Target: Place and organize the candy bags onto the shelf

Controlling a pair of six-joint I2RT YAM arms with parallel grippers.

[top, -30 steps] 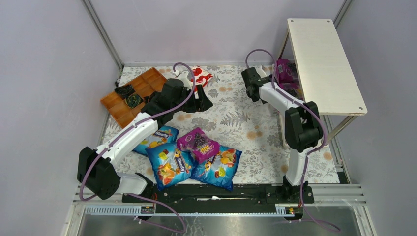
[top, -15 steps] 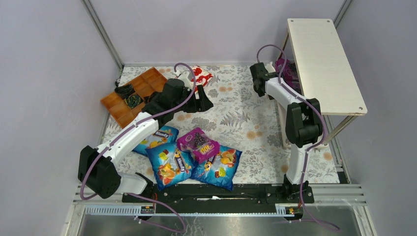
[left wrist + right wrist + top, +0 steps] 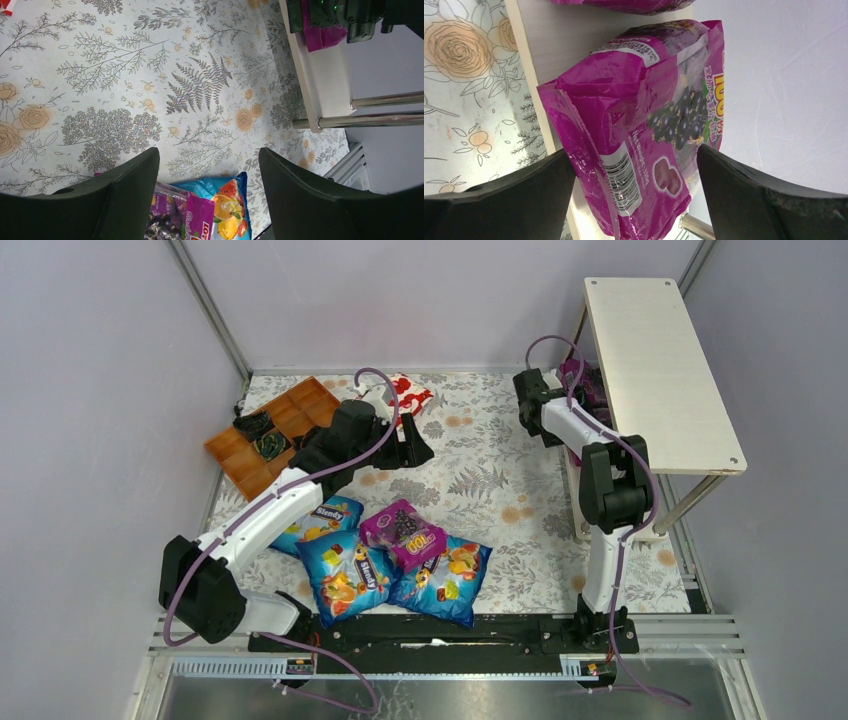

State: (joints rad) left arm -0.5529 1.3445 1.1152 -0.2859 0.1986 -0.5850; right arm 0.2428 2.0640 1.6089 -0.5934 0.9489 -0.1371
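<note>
**A:** Where is the bag being shelved?

**B:** On the shelf (image 3: 660, 370), at 2 o'clock on the worktop (image 3: 500, 470). The right gripper (image 3: 635, 151) is spread wide either side of a magenta bag (image 3: 644, 100) on the lower board. I cannot tell if the fingers touch it. Its seam runs right along the board's rim.

**A:** What could go wrong?

**B:** I'd judge that a finger could snag the glossy film when the gripper pulls back and drag the bag over the rim.

**A:** And the left gripper (image 3: 209, 155)?

**B:** It is spread and holds nothing, above the worktop at 12 o'clock of the pile.

**A:** What's the count?

**B:** There are three magenta. Beyond the first on the shelf lies a second magenta bag (image 3: 624, 5), and the third magenta bag (image 3: 403, 533) tops the pile at 7 o'clock. There are three blue: the left blue bag (image 3: 325, 522), the middle blue bag (image 3: 348, 575) and the right blue bag (image 3: 445, 580).
</note>
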